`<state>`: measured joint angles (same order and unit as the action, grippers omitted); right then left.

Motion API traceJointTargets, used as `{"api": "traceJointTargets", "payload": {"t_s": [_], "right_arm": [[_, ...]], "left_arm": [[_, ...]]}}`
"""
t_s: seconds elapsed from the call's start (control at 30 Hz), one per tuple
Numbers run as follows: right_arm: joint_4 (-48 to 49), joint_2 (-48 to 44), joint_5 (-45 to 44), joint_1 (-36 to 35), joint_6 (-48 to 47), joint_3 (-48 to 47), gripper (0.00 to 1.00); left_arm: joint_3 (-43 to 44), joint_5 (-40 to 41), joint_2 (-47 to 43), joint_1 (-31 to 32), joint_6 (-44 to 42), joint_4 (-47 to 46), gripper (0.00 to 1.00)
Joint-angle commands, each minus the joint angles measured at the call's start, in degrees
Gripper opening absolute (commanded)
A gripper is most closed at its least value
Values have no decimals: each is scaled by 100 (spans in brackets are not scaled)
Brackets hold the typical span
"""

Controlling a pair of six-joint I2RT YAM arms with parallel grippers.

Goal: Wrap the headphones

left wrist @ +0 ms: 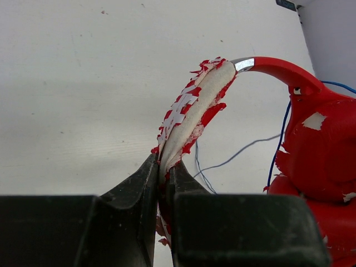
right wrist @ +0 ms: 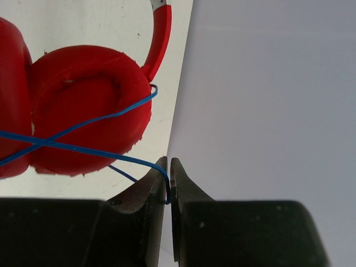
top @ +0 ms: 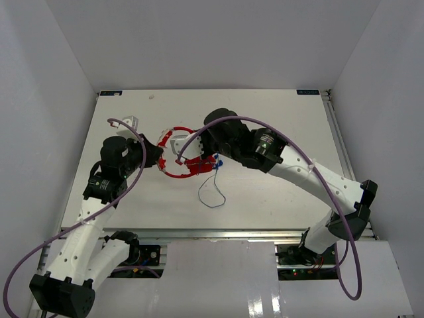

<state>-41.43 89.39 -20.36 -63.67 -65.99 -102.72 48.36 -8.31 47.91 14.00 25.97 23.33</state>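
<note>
Gripping the headphones (left wrist: 325, 150) by the headband (left wrist: 194, 105), left fingers (left wrist: 133, 192) closed, right fingers (right wrist: 143, 192) pinching blue cord (right wrist: 83, 148).

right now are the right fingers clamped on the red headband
No, the right fingers pinch the thin blue cord, while the headband sits in the left fingers.

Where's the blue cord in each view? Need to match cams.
Top external: blue cord is a loose loop at centre, just below the headphones.
Left wrist: cord at right, running down beside the red earcup.
Right wrist: cord crosses the earcup, pinched in the right end effector.
Shared landmark: the red earcup.
</note>
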Motion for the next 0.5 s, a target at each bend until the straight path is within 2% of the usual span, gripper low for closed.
{"api": "traceJointTargets", "payload": {"t_s": [0.0, 0.3, 0.47], "right_arm": [[176, 108, 363, 109, 183, -208, 13], [12, 246, 1143, 646, 667, -454, 14], [-224, 303, 2067, 1075, 1045, -678, 15]], "left_arm": [[27, -803, -250, 15, 34, -461, 0], [-242, -1425, -558, 15, 83, -511, 0], [-283, -1630, -715, 15, 241, -601, 0]]}}
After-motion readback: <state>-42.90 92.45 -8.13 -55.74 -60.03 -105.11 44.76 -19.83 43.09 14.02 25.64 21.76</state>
